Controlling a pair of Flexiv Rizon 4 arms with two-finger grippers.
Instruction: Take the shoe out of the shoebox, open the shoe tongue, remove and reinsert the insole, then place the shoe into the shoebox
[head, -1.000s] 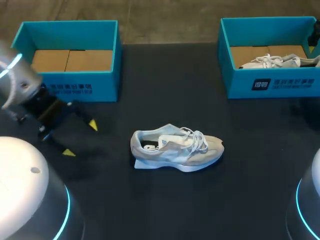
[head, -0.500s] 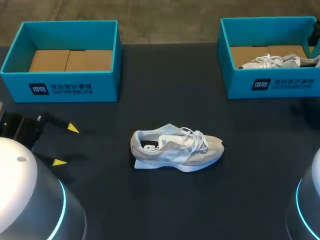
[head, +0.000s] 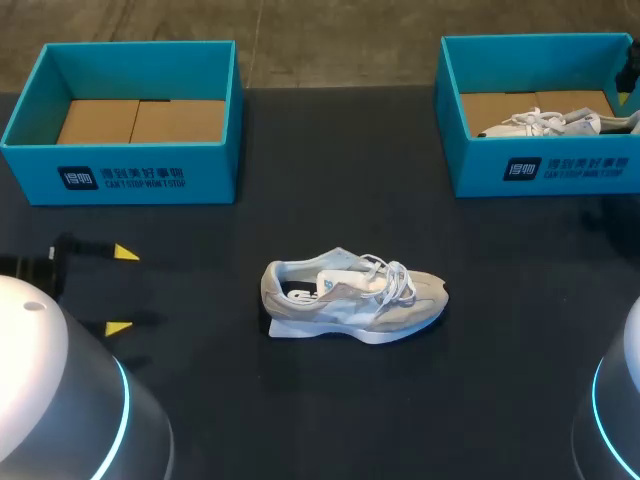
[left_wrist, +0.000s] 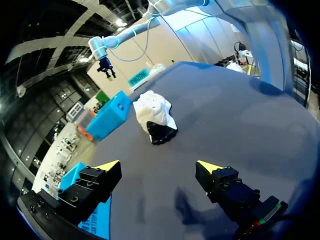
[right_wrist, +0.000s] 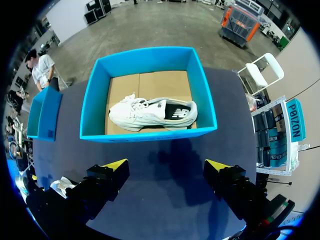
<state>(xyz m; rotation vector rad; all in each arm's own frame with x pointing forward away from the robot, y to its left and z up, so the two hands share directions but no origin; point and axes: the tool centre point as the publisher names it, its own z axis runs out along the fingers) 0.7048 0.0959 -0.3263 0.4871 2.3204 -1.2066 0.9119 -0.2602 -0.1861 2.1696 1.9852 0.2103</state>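
A grey-white sneaker (head: 352, 300) stands on its sole in the middle of the dark table, toe pointing right, laces loose. In the left wrist view the sneaker (left_wrist: 155, 117) shows heel-on, well ahead of my left gripper (left_wrist: 159, 166). That left gripper (head: 122, 290) stands open and empty near the table's left edge. The blue shoebox (head: 130, 175) at the back left holds only cardboard. My right gripper (right_wrist: 167, 165) is open and empty, hovering in front of the other blue shoebox (right_wrist: 150, 135); it is mostly outside the head view.
The right shoebox (head: 560, 170) at the back right holds a second white sneaker (right_wrist: 152, 112). In the right wrist view the left shoebox (right_wrist: 45, 112) sits beyond, and the table sneaker (right_wrist: 62, 185) peeks out beside one finger. Dark tabletop surrounds the middle sneaker.
My left arm has drawn back from beside the left shoebox toward the table's left edge, its gripper still open. The sneaker has not moved.
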